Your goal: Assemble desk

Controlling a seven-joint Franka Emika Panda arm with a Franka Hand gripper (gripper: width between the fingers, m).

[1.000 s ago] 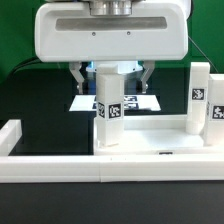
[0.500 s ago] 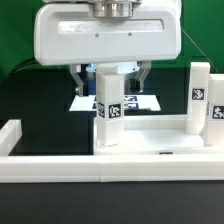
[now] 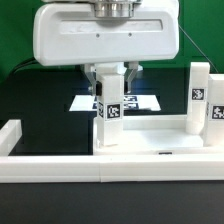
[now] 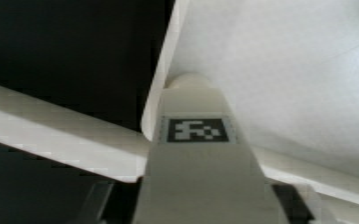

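Observation:
The white tabletop point(image 3: 150, 135) lies upside down against the border wall, rim up. One square leg point(image 3: 108, 112) stands upright at its corner on the exterior view's left, tag facing the camera. My gripper point(image 3: 110, 80) hangs straight above it, its two fingers pressed to the leg's upper sides. In the wrist view the leg point(image 4: 197, 150) fills the middle, between my gripper's point(image 4: 194, 205) dark fingers, with the tabletop point(image 4: 282, 80) beyond. Two more legs point(image 3: 199, 100) point(image 3: 217, 118) stand upright on the tabletop's right side.
The long low white border wall point(image 3: 100, 168) runs across the front, with a short side arm point(image 3: 10, 135) on the exterior view's left. It shows as a pale bar in the wrist view point(image 4: 51, 125). The marker board point(image 3: 85, 102) lies behind the leg on the black table.
The fingers stood wide apart on either side of the leg; now they have closed in onto it. The leg and tabletop have not moved.

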